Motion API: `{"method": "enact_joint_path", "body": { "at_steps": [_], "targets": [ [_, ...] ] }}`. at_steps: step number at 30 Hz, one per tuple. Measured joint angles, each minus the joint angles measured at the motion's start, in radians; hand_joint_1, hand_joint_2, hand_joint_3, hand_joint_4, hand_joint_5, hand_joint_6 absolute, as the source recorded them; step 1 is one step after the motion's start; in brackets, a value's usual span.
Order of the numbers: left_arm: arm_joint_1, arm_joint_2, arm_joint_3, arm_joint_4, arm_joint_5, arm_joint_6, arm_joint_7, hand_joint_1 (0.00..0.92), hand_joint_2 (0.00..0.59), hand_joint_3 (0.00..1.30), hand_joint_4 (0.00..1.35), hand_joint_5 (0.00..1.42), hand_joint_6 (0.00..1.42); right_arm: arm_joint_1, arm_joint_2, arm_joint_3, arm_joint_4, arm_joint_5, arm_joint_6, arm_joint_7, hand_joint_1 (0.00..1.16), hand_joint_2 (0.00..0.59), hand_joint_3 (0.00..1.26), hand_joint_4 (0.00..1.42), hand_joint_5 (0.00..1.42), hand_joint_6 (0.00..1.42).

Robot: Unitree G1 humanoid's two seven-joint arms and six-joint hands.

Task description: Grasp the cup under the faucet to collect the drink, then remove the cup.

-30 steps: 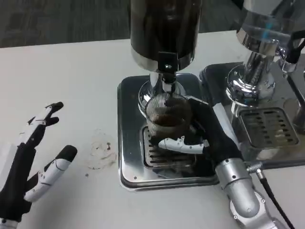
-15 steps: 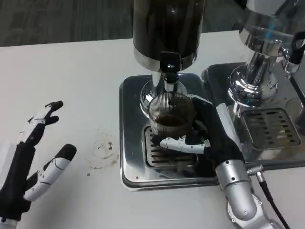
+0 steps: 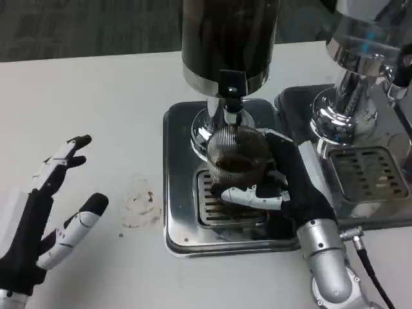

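A clear ribbed cup [image 3: 236, 154] with dark drink in it stands on the drip grate [image 3: 209, 207] directly under the faucet [image 3: 231, 90] of the dark dispenser [image 3: 229, 38]. My right hand [image 3: 283, 187] wraps around the cup from its right side, with the thumb [image 3: 248, 196] across the cup's front base. At the left, my left hand [image 3: 45, 225] hovers over the white table with its fingers spread and nothing in it.
The cup's dispenser stands on a shiny steel tray [image 3: 177, 193]. A second chrome dispenser [image 3: 357, 84] with its own grate [image 3: 370, 174] stands at the right. A brown spill stain [image 3: 138, 203] marks the table left of the tray.
The whole picture has shifted slightly right, so the camera moved. My right hand has closed in a little tighter around the cup. The left hand holds its pose.
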Motion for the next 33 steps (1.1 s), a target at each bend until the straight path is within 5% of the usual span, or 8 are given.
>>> {"method": "enact_joint_path", "body": {
  "at_steps": [18, 33],
  "targets": [
    [-0.02, -0.002, -0.022, 0.011, 0.015, 0.0, 0.0, 0.0, 0.176, 0.16, 0.01, 0.2, 0.06, 0.061, -0.017, -0.002, -0.088, -0.018, 0.018, 0.001, 1.05, 0.088, 0.77, 0.78, 0.77, 0.78],
    [-0.039, -0.002, -0.04, 0.042, 0.015, -0.001, 0.0, 0.0, 0.176, 0.16, 0.01, 0.2, 0.06, 0.215, -0.042, -0.011, -0.32, -0.016, 0.088, 0.072, 1.03, 0.078, 0.79, 0.81, 0.79, 0.83]
  ]
}}
